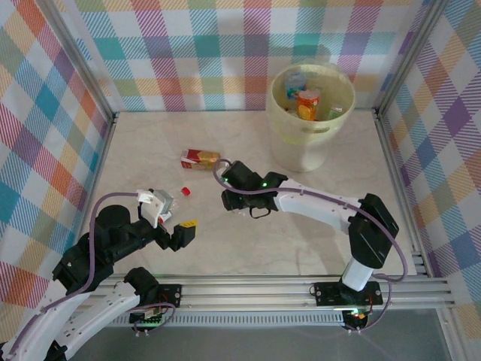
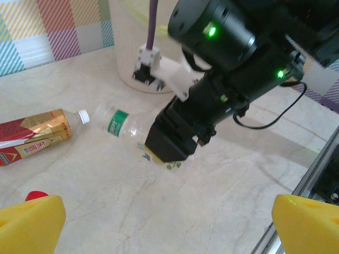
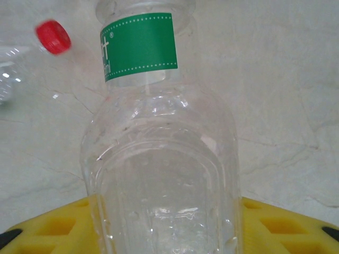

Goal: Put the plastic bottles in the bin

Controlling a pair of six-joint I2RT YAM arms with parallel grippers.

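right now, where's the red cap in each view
top external: red cap left of centre, left of the right claw
left wrist: red cap bottom-left corner
right wrist: red cap top left
shared landmark: right claw around the green-label bottle

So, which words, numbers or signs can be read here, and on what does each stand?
"+" and "ml": on the green label of the clear bottle, partly cut off.
Red-and-gold bottle: red characters, too blurred to read.
Bottles in the bin: labels too small to read.
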